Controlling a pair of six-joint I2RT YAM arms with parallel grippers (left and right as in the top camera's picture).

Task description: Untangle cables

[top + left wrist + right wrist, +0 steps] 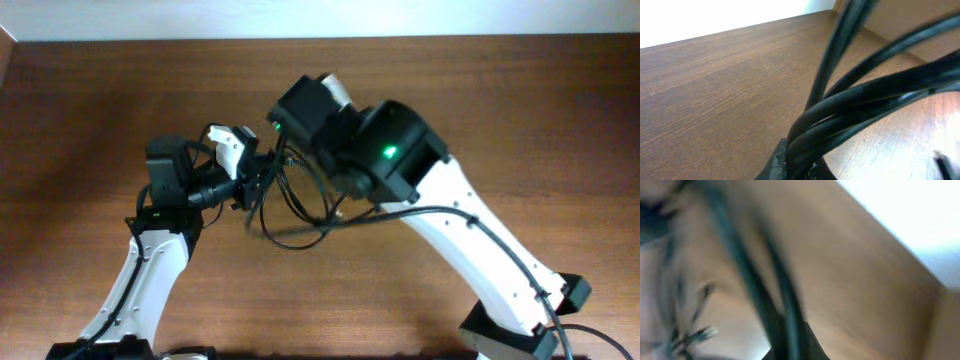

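Above table [100,100], tangled black cables [300,205]

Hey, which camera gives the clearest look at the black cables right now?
Left wrist: the cables fill it, sharp, with separate strands visible. Overhead shows them as small, thin loops. Right wrist shows them only as motion-blurred streaks.

No text, label, brand mark or number was legible in any view. The white arm housings [470,230], the cables [300,205] and the surface [100,100] carried no readable marking (the right wrist view was blurred throughout). A green indicator lamp [388,152] was lit on the right arm [440,190]; it bore no characters.
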